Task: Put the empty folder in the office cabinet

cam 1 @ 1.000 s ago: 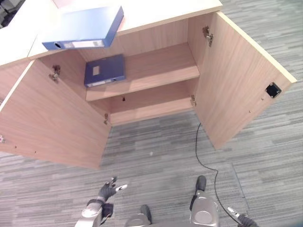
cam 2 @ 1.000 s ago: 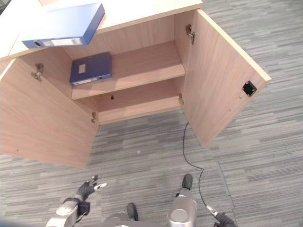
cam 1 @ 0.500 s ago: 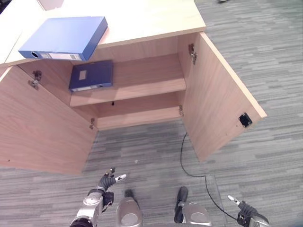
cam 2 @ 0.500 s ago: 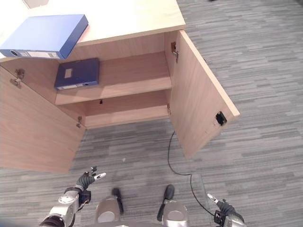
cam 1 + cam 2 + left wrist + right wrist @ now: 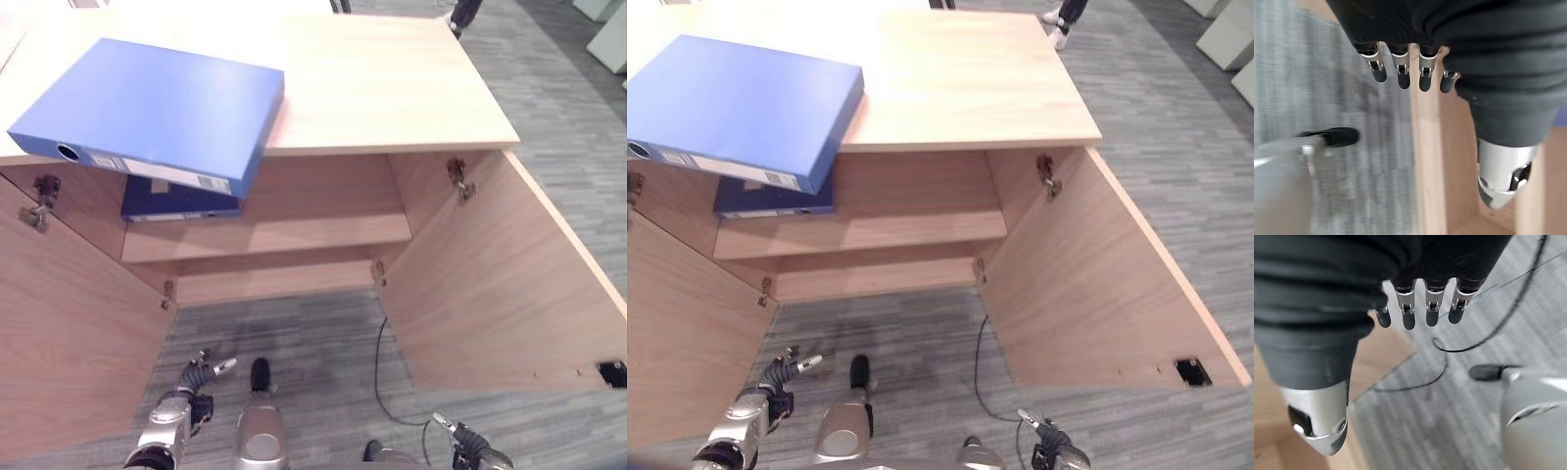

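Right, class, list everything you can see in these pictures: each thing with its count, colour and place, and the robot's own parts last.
Lever-arch folder: one, blue, lying on the cabinet top at its left front, overhanging the edge.
Second folder: one, darker blue, flat on the upper shelf, left end, partly hidden under the first.
Office cabinet: one, light wood, both doors open.
Shelves: two, light wood, inside the cabinet.
Carpet: grey, striped, covering the floor.
Person's shoe: white, on the carpet beyond the cabinet.
Left hand: open, low by the left door.
Right hand: open, low near the right door.
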{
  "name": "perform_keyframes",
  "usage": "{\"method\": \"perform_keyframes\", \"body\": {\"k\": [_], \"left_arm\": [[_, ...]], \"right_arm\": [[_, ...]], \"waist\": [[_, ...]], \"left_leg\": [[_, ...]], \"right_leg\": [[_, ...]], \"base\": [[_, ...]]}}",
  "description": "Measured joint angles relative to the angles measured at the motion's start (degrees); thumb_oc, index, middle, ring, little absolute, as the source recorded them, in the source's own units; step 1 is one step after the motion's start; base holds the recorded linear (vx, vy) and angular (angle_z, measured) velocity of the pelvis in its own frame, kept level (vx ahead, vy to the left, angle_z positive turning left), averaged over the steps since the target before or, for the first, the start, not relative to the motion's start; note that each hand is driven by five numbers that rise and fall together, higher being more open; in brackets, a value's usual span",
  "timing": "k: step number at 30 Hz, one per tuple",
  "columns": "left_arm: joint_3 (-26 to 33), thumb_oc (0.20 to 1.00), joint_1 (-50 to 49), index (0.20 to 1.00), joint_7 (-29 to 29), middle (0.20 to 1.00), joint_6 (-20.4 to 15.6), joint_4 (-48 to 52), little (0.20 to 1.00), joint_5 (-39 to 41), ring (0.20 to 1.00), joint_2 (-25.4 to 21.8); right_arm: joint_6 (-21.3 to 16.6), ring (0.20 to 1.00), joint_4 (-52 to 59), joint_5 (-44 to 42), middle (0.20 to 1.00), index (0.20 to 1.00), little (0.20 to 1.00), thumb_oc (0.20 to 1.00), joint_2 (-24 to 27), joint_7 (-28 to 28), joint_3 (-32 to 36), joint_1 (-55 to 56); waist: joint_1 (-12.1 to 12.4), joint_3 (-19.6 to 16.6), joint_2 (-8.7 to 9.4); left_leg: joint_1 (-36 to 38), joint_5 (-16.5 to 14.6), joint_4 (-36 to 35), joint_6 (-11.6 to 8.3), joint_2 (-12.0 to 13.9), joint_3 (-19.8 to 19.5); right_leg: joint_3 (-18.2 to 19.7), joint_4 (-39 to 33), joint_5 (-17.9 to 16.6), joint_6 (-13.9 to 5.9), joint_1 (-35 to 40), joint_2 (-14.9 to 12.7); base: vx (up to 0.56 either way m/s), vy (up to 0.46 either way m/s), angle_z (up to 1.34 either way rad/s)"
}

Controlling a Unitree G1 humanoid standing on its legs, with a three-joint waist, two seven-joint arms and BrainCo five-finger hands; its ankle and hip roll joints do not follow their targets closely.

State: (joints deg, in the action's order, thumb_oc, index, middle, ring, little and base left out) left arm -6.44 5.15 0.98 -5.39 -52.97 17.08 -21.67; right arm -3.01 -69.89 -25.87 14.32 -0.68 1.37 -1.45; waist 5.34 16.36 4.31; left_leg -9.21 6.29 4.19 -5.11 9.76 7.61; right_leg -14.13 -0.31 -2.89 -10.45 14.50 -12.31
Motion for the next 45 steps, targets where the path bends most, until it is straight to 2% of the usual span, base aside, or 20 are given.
{"method": "perform_keyframes", "body": {"k": [3,6,7,8,9,10,11,12,14,15,16,18,21,22,23,27,32,40,44,45], "left_arm": [[-0.42,1.000,-0.43,1.000,0.01,1.000,0.21,0.38,1.000,-0.03,1.000,-0.37],[-1.07,1.000,-0.19,1.000,0.03,1.000,0.32,4.34,1.000,-0.06,1.000,-2.22],[-1.60,1.000,-0.28,1.000,0.06,1.000,0.30,5.52,1.000,-0.06,1.000,-3.08],[-1.99,1.000,-0.74,1.000,0.05,1.000,0.19,6.31,1.000,-0.07,1.000,-4.14],[-1.94,1.000,-0.96,1.000,-0.07,1.000,0.19,6.16,1.000,-0.06,1.000,-4.22],[-1.96,1.000,-0.84,1.000,-0.14,1.000,0.18,5.92,1.000,-0.07,1.000,-4.28],[-1.93,1.000,-0.60,1.000,-0.32,1.000,0.15,6.03,1.000,-0.08,1.000,-4.25],[-1.75,1.000,-0.67,1.000,-0.44,1.000,0.15,5.95,1.000,-0.07,1.000,-4.11],[-2.08,1.000,-1.06,1.000,-0.44,1.000,0.32,5.72,1.000,-0.09,1.000,-3.30],[-2.67,1.000,-1.07,1.000,-0.53,1.000,0.34,5.69,1.000,-0.09,1.000,-2.56],[-2.92,1.000,-0.88,1.000,-0.46,1.000,0.35,5.65,1.000,-0.09,1.000,-2.07],[-2.96,1.000,-0.61,1.000,-0.49,1.000,0.19,5.67,1.000,-0.08,1.000,-1.16],[-2.81,1.000,-1.72,1.000,-0.47,1.000,-0.01,5.80,1.000,-0.09,1.000,-0.93],[-2.27,1.000,-3.28,1.000,-0.52,1.000,0.04,5.83,1.000,-0.08,1.000,-1.74],[-2.27,1.000,-3.73,1.000,-0.52,1.000,0.15,5.80,1.000,-0.08,1.000,-2.02],[-2.41,1.000,-5.58,1.000,-0.33,1.000,0.15,6.58,1.000,-0.08,1.000,0.43],[-2.40,1.000,-5.84,1.000,0.00,1.000,0.14,6.96,1.000,-0.10,1.000,2.01],[-2.48,1.000,-7.60,1.000,0.09,1.000,0.22,6.74,1.000,-0.10,1.000,4.21],[-2.53,1.000,-7.02,1.000,-0.03,1.000,0.17,5.89,1.000,-0.06,1.000,5.22],[-2.57,1.000,-7.02,1.000,-0.08,1.000,0.15,5.93,1.000,-0.05,1.000,5.46]], "right_arm": [[-0.05,1.000,0.13,-0.03,1.000,1.000,1.000,1.000,-0.15,0.12,1.02,-0.60],[0.01,1.000,0.55,-0.02,1.000,1.000,1.000,1.000,-0.32,0.10,0.87,-0.79],[-0.05,1.000,0.66,-0.02,1.000,1.000,1.000,1.000,-0.51,0.12,0.73,-1.04],[-0.11,1.000,0.75,-0.01,1.000,1.000,1.000,1.000,-1.01,0.12,0.69,-1.59],[-0.24,1.000,1.05,-0.01,1.000,1.000,1.000,1.000,-1.16,0.02,0.68,-1.71],[-0.04,1.000,1.50,-0.02,1.000,1.000,1.000,1.000,-1.43,-0.07,0.65,-1.67],[0.00,1.000,1.74,0.01,1.000,1.000,1.000,1.000,-1.71,-0.29,-0.11,-0.85],[-0.04,1.000,1.88,0.00,1.000,1.000,1.000,1.000,-1.80,-0.52,-0.30,-0.91],[-0.04,1.000,2.08,0.00,1.000,1.000,1.000,1.000,-1.63,-0.54,-0.30,-0.47],[-0.07,1.000,2.30,-0.02,1.000,1.000,1.000,1.000,-1.64,-0.56,-0.46,-0.15],[0.01,1.000,2.12,-0.03,1.000,1.000,1.000,1.000,-1.62,-0.56,-0.90,0.10],[0.16,1.000,1.82,-0.02,1.000,1.000,1.000,1.000,-1.64,-0.57,-1.41,1.07],[0.88,1.000,1.75,0.03,1.000,1.000,1.000,1.000,-1.80,-0.70,-1.89,2.68],[0.91,1.000,1.75,0.06,1.000,1.000,1.000,1.000,-1.85,-0.89,-1.88,2.95],[0.90,1.000,1.72,0.05,1.000,1.000,1.000,1.000,-1.75,-0.91,-1.73,2.97],[0.88,1.000,1.83,0.19,1.000,1.000,1.000,1.000,0.75,-0.85,-1.51,2.82],[1.04,1.000,1.87,0.68,1.000,1.000,1.000,1.000,1.57,-1.03,-3.16,3.25],[0.71,1.000,3.97,2.82,1.000,1.000,1.000,1.000,1.96,-1.77,-7.64,2.55],[0.47,1.000,6.53,2.82,1.000,1.000,1.000,1.000,3.44,-1.78,-8.66,0.96],[0.39,1.000,7.00,2.82,1.000,1.000,1.000,1.000,4.08,-1.76,-9.40,0.37]], "waist": [[-1.22,-0.83,1.06],[-1.60,-1.10,1.86],[-1.58,-1.12,1.93],[-1.50,-1.01,1.61],[-1.46,-0.72,0.92],[-1.57,-0.54,0.65],[-1.57,-0.63,-0.12],[-1.62,-0.48,-0.53],[-2.38,-0.48,-1.62],[-3.21,-0.37,-2.82],[-3.69,-0.52,-3.12],[-4.47,-0.80,-2.91],[-4.42,-1.35,-2.09],[-3.89,-2.16,-0.72],[-3.36,-2.41,-0.11],[-3.19,-2.82,-1.77],[-3.11,-3.50,-3.50],[-1.23,-3.27,-7.01],[0.10,-2.15,-9.03],[0.48,-1.87,-9.40]], "left_leg": [[0.58,-1.35,-0.50,1.87,-1.38,1.54],[0.92,-1.65,-0.86,4.54,-2.74,2.27],[1.34,-1.84,-0.82,4.81,-2.89,2.97],[2.50,-2.30,-1.18,5.44,-2.96,4.38],[3.41,-2.50,-1.58,5.80,-2.75,4.46],[4.54,-2.52,-2.43,5.98,-3.17,4.59],[5.21,-3.75,-3.04,8.27,-3.83,4.55],[6.35,-3.11,-4.70,8.42,-4.04,4.48],[8.32,-2.35,-7.28,8.97,-5.06,4.53],[9.07,-1.73,-8.54,8.98,-5.24,3.89],[9.37,-1.42,-9.33,8.29,-5.58,3.21],[9.42,-0.98,-9.37,8.59,-7.14,2.21],[9.62,-1.21,-9.87,7.70,-8.84,1.21],[9.48,-0.84,-9.67,6.24,-9.06,1.28],[9.29,-0.77,-9.33,5.53,-8.99,1.40],[9.57,0.09,-9.46,2.54,-5.28,1.28],[9.80,0.38,-9.90,0.79,-2.76,-0.03],[9.45,1.32,-9.88,-0.64,-2.00,-3.38],[7.22,2.34,-8.18,-2.39,-1.67,-5.10],[6.99,2.64,-7.73,-2.60,-1.56,-5.52]], "right_leg": [[1.14,6.91,-2.03,0.23,-4.43,-2.09],[1.22,14.77,-6.50,-2.97,-9.54,-4.20],[1.44,15.74,-8.01,-2.86,-10.25,-4.54],[1.29,18.68,-11.53,-3.22,-12.22,-5.31],[0.87,20.65,-12.71,-4.29,-12.92,-6.20],[0.15,24.12,-11.94,-4.72,-13.74,-7.11],[-0.37,26.24,-8.19,-5.30,-15.22,-6.74],[-0.27,26.69,-4.99,-5.28,-15.73,-6.42],[-0.12,23.55,-0.79,-5.69,-16.26,-3.64],[1.71,18.24,2.73,-4.67,-16.62,-0.57],[1.91,13.77,3.55,-4.40,-16.49,0.93],[0.83,8.66,3.19,-4.27,-16.15,0.75],[0.83,5.67,0.82,-1.19,-16.30,-0.34],[1.27,3.72,-1.33,0.16,-15.80,-0.20],[1.54,2.00,-0.54,1.51,-15.19,0.18],[0.78,-2.63,-1.86,3.82,-12.30,4.30],[-0.07,-4.85,-1.62,4.85,-10.50,7.10],[-4.21,-5.03,-0.85,6.08,-8.37,8.14],[-7.17,-4.67,-0.59,6.58,-8.35,8.59],[-7.67,-4.05,-0.84,7.57,-8.70,8.57]], "base": [[0.13,0.397,-0.09],[0.09,0.385,-0.03],[0.05,0.287,-0.23],[0.07,0.275,-0.32],[0.07,0.247,-0.30],[0.09,0.202,-0.13],[0.12,0.199,-0.12],[0.15,0.175,-0.06],[0.16,0.090,0.03],[0.10,0.015,0.19],[0.04,-0.008,0.40],[0.00,-0.017,0.54],[-0.01,-0.047,0.28],[-0.04,-0.080,-0.01],[-0.03,-0.059,-0.06],[-0.03,-0.079,-0.05],[-0.03,-0.147,0.05],[-0.09,-0.125,0.28],[-0.25,-0.060,0.40],[-0.21,-0.010,0.30]]}}
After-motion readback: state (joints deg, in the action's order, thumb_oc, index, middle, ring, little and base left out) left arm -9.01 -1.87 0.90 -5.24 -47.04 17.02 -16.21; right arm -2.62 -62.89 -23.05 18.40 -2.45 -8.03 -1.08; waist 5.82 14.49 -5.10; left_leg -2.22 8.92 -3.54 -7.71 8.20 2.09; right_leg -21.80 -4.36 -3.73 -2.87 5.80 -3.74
